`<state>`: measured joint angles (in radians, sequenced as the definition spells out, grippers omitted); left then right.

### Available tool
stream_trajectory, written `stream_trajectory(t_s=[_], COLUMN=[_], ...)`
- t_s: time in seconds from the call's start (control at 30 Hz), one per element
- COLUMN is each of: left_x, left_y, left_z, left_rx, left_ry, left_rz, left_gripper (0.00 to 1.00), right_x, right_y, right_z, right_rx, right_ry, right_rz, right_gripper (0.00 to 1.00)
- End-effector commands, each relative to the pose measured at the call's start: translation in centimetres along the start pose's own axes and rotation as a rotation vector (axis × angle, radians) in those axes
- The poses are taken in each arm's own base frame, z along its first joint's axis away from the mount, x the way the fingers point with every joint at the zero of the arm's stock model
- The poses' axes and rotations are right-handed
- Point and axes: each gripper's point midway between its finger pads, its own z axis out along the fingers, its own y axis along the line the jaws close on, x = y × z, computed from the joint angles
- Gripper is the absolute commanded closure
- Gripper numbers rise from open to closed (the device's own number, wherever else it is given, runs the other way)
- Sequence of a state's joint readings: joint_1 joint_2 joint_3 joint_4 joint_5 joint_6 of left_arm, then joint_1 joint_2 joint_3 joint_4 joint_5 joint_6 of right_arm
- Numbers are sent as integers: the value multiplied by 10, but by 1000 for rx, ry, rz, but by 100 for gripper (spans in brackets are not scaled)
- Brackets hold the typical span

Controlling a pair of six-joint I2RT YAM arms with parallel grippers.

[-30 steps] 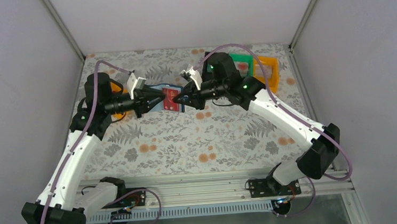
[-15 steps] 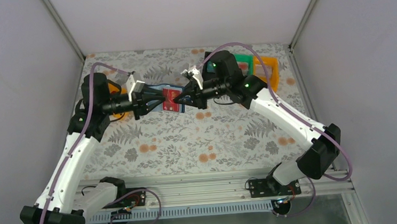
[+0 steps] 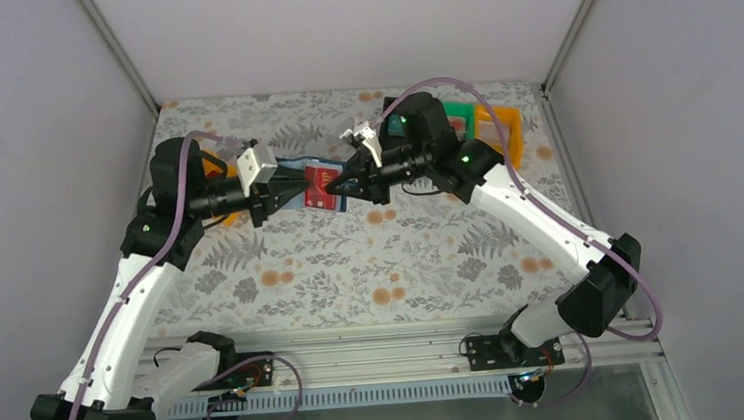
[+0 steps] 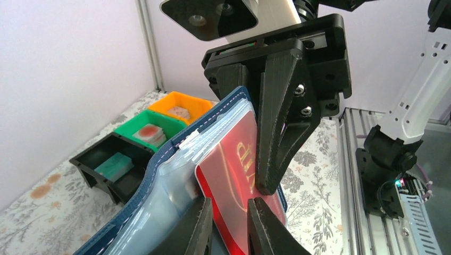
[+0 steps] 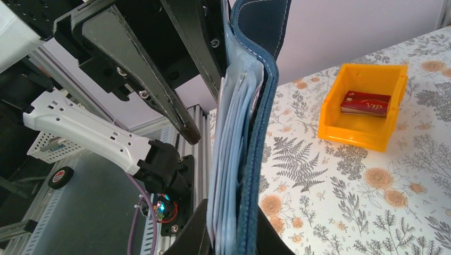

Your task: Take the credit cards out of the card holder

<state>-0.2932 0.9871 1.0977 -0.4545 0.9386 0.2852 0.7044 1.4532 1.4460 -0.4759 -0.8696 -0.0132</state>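
Note:
The navy card holder [image 3: 332, 205] hangs in the air between my two grippers, held upright. My right gripper [image 3: 338, 186] is shut on its edge; in the right wrist view the card holder [image 5: 260, 106] stands edge-on between the jaws [image 5: 236, 228]. A red card [image 4: 234, 159] sticks partly out of a clear sleeve of the card holder [image 4: 154, 180]. My left gripper [image 4: 231, 204] straddles the card's bare lower corner, its jaws a narrow gap apart. The left gripper [image 3: 301, 183] faces the right one across the card holder.
An orange bin [image 4: 181, 109], a green bin [image 4: 151, 130] and a black bin [image 4: 109, 164] stand in a row at the back right, each with a card inside. Another orange bin [image 5: 367, 106] at the back left holds a red card [image 5: 366, 102].
The left arm's elbow and wrist have shifted slightly left. The card holder and the right gripper have barely moved.

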Motion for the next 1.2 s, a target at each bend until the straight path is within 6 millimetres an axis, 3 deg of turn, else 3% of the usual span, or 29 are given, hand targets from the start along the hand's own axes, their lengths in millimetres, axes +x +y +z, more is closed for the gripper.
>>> stream_trajectory(t_s=[0.0,0.2,0.37,0.5,0.63,0.8,1.0,1.17], left_x=[24,25,21,4,-6,2,24,15], left_y=[-19,-20,-37,-33,-33,-38,-11,-21], left_z=[15,17,20,27,26,18,11,0], left_rx=[102,127,216,236,253,265,201,252], left_ry=[71,74,38,-14,-15,3,0,-23], left_rz=[-23,-40,-67,-146,-161,-208,-388,-271], left_gripper=[80,77,77,97,98,97,98,98], right_x=[-52,-49,-56,-58,-52,-41,-24,-28], right_y=[74,81,74,65,65,59,41,39], right_z=[-11,-15,-13,0,0,-10,-13,-31], right_rx=[-233,-256,-215,-224,-216,-166,-100,-57], right_ry=[-135,-133,-163,-135,-128,-124,-81,-108], right_rz=[-286,-303,-310,-286,-305,-289,-240,-250], right_gripper=[96,96,96,96,96,96,96,96])
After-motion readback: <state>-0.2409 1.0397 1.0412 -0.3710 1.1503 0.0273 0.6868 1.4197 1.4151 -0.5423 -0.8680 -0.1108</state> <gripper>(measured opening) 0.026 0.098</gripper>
